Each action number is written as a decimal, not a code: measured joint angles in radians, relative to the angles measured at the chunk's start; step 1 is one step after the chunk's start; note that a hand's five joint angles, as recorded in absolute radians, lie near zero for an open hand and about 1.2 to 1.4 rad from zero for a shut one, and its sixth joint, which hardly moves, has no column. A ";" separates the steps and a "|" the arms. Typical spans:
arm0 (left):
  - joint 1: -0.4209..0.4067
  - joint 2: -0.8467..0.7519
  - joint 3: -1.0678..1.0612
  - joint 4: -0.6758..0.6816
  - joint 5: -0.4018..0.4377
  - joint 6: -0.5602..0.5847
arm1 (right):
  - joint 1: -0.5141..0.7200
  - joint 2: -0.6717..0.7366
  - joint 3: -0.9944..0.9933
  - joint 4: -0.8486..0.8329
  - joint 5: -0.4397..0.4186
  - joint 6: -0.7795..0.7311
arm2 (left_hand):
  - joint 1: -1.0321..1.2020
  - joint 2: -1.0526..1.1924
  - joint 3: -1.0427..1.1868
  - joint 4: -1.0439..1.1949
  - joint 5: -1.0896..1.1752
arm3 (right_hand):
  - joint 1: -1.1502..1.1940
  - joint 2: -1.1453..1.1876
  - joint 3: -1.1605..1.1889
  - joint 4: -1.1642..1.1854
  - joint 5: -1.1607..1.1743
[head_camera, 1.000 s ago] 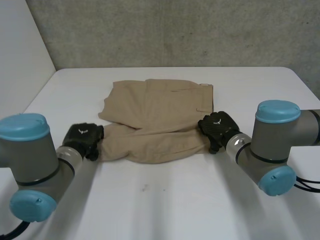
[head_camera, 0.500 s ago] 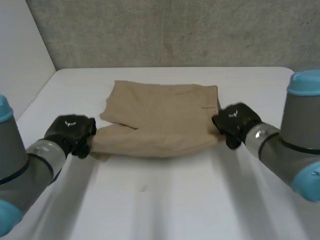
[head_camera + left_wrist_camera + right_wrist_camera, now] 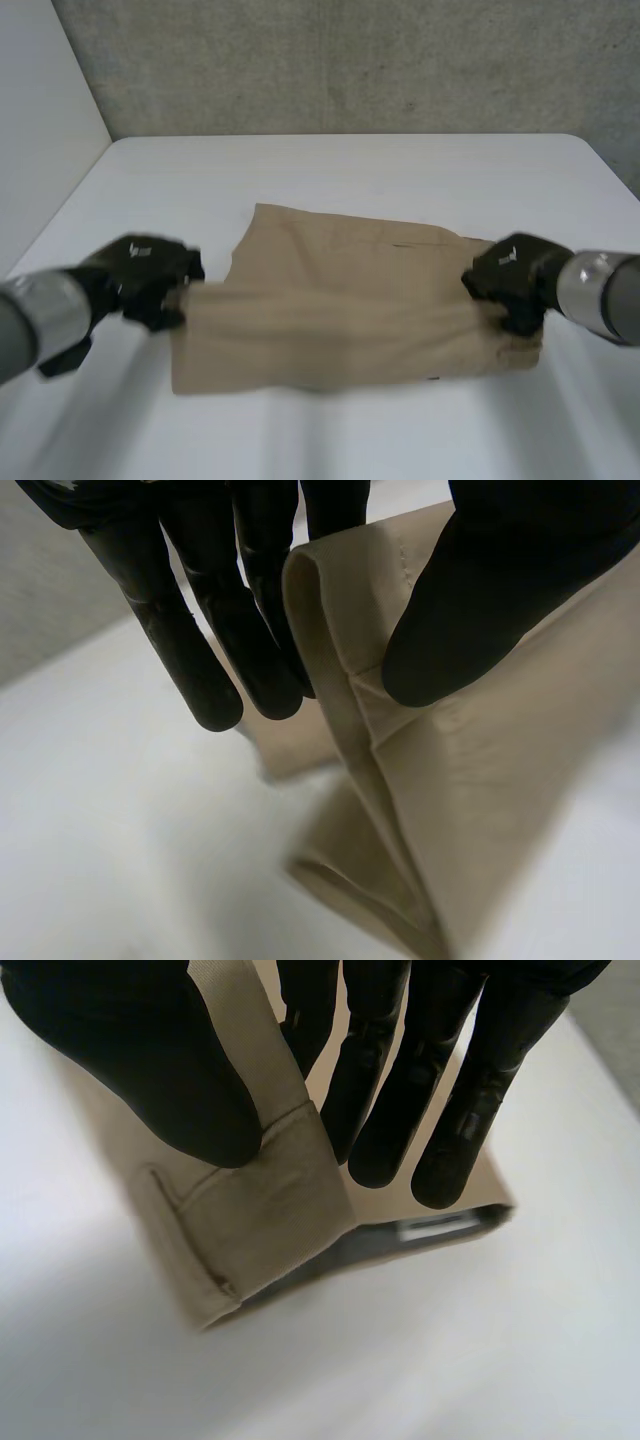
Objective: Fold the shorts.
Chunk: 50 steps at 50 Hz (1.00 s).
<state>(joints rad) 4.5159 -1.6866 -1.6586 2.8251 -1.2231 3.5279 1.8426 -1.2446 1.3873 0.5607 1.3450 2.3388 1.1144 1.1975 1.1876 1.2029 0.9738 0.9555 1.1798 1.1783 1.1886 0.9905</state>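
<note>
pinching the tan shorts (image 3: 340, 320) at both ends: left hand (image 3: 145, 278) clamps a folded edge thumb-to-fingers, right hand (image 3: 508, 278) nips the waistband corner, cloth stretched betw them over the table (image 3: 350, 180). shallow grips imo, one slip & the fold skews.

The shorts (image 3: 340, 320) are plain tan, one sandy tone with no print, and the seams are stitched in the same tan. The left hand (image 3: 145, 275) is solid black, and the right hand (image 3: 510, 275) is black to match. In the right wrist view the inside of the shorts shows dark grey, with a pale label (image 3: 435, 1228) on it. The table (image 3: 350, 165) is white, and the wall (image 3: 350, 60) behind it is mottled grey.
</note>
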 measured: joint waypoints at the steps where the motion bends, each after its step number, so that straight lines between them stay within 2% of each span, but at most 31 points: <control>1: -0.009 -0.024 0.022 0.016 -0.015 -0.010 | 0.002 0.017 -0.017 -0.015 0.006 0.013 | 0.000 0.000 0.000 0.000 0.000 | 0.000 0.000 0.000 0.000 0.000; 7: -0.136 -0.342 0.335 0.132 -0.241 -0.081 | 0.027 0.191 -0.175 -0.185 0.100 0.087 | 0.000 0.000 0.000 0.000 0.000 | 0.000 0.000 0.000 0.000 0.000; 8: -0.168 -0.427 0.429 0.145 -0.299 -0.083 | 0.038 0.243 -0.218 -0.245 0.135 0.094 | 0.000 0.000 0.000 0.000 0.000 | 0.000 0.000 0.000 0.000 0.000; 12: -0.230 -0.626 0.658 0.195 -0.400 -0.069 | 0.067 0.367 -0.309 -0.405 0.227 0.090 | 0.000 0.000 0.000 0.000 0.000 | 0.000 0.000 0.000 0.000 0.000; 14: -0.242 -0.677 0.717 0.218 -0.419 -0.062 | 0.073 0.394 -0.327 -0.440 0.248 0.086 | 0.000 0.000 0.000 0.000 0.000 | 0.000 0.000 0.000 0.000 0.000; 15: -0.257 -0.748 0.797 0.262 -0.442 -0.048 | 0.083 0.444 -0.358 -0.501 0.284 0.074 | 0.000 0.000 0.000 0.000 0.000 | 0.000 0.000 0.000 0.000 0.000; 21: -0.273 -0.874 0.911 0.404 -0.479 0.009 | 0.098 0.534 -0.398 -0.601 0.339 0.031 | 0.000 0.001 0.001 0.000 0.000 | 0.000 0.000 0.000 0.000 0.000; 22: -0.278 -0.910 0.927 0.477 -0.490 0.042 | 0.104 0.565 -0.403 -0.649 0.358 0.011 | -0.195 -0.201 -0.196 -0.202 -0.176 | -0.206 -0.233 -0.231 -0.234 -0.211; 23: -0.280 -0.923 0.928 0.512 -0.492 0.058 | 0.107 0.573 -0.402 -0.671 0.365 0.006 | -0.361 -0.371 -0.363 -0.352 -0.323 | -0.266 -0.296 -0.292 -0.297 -0.267; 24: -0.280 -0.923 0.928 0.512 -0.492 0.058 | 0.107 0.573 -0.402 -0.671 0.365 0.006 | -0.361 -0.371 -0.363 -0.352 -0.323 | -0.266 -0.296 -0.292 -0.297 -0.267; 25: -0.287 -0.939 0.923 0.567 -0.494 0.081 | 0.111 0.580 -0.398 -0.705 0.376 0.001 | -0.558 -0.542 -0.531 -0.524 -0.493 | -0.556 -0.605 -0.592 -0.599 -0.556; 26: -0.292 -0.945 0.914 0.602 -0.494 0.093 | 0.116 0.582 -0.390 -0.741 0.387 -0.001 | -0.780 -0.747 -0.713 -0.732 -0.700 | -0.672 -0.795 -0.763 -0.771 -0.727; 27: -0.299 -0.950 0.900 0.641 -0.494 0.105 | 0.120 0.579 -0.380 -0.775 0.397 -0.001 | -0.872 -0.863 -0.833 -0.855 -0.812 | -0.733 -0.897 -0.887 -0.898 -0.853; 29: -0.310 -0.946 0.865 0.702 -0.494 0.119 | 0.125 0.561 -0.358 -0.823 0.411 0.006 | -0.923 -0.982 -0.967 -0.989 -0.924 | -0.749 -0.944 -0.942 -0.943 -0.900; 32: -0.321 -0.924 0.811 0.771 -0.493 0.130 | 0.129 0.513 -0.320 -0.880 0.422 0.029 | -0.923 -0.994 -0.974 -0.999 -0.926 | -0.750 -0.957 -0.964 -0.954 -0.920; 34: -0.333 -0.856 0.709 0.853 -0.492 0.135 | 0.130 0.418 -0.254 -0.928 0.420 0.081 | -0.923 -0.995 -0.974 -0.999 -0.926 | -0.750 -0.957 -0.964 -0.954 -0.921; 35: -0.333 -0.856 0.709 0.853 -0.492 0.135 | 0.130 0.418 -0.254 -0.928 0.420 0.081 | -0.923 -0.995 -0.974 -0.999 -0.926 | -0.750 -0.957 -0.964 -0.954 -0.921; 37: -0.337 -0.762 0.593 0.902 -0.493 0.135 | 0.128 0.315 -0.182 -0.924 0.394 0.137 | -0.923 -0.996 -0.974 -0.999 -0.926 | -0.750 -0.957 -0.964 -0.954 -0.921; 39: -0.337 -0.711 0.532 0.914 -0.493 0.133 | 0.127 0.269 -0.149 -0.903 0.374 0.159 | -0.923 -0.997 -0.974 -0.999 -0.926 | -0.750 -0.957 -0.964 -0.954 -0.921; 41: -0.337 -0.673 0.489 0.918 -0.493 0.131 | 0.126 0.231 -0.119 -0.876 0.353 0.177 | -0.923 -0.997 -0.974 -0.999 -0.926 | -0.750 -0.957 -0.964 -0.954 -0.921; 42: -0.336 -0.598 0.401 0.918 -0.494 0.128 | 0.125 0.216 -0.106 -0.863 0.343 0.184 | -0.923 -0.997 -0.974 -0.999 -0.926 | -0.750 -0.957 -0.964 -0.954 -0.921; 43: -0.335 -0.571 0.368 0.916 -0.494 0.127 | 0.120 0.143 -0.040 -0.782 0.288 0.219 | -0.923 -0.997 -0.974 -0.999 -0.926 | -0.750 -0.957 -0.964 -0.954 -0.921; 50: -0.327 -0.399 0.139 0.860 -0.490 0.115 | 0.065 0.064 0.105 -0.578 0.184 0.322 | -0.923 -0.997 -0.974 -0.999 -0.926 | -0.744 -0.942 -0.944 -0.945 -0.912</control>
<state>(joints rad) 4.1890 -2.0852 -1.5197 3.6851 -1.7136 3.6426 1.9077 -1.1803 1.4923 -0.0173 1.5295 2.6603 0.1912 0.2009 0.2134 0.2043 0.0479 0.2112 0.2380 0.2341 0.2436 0.0789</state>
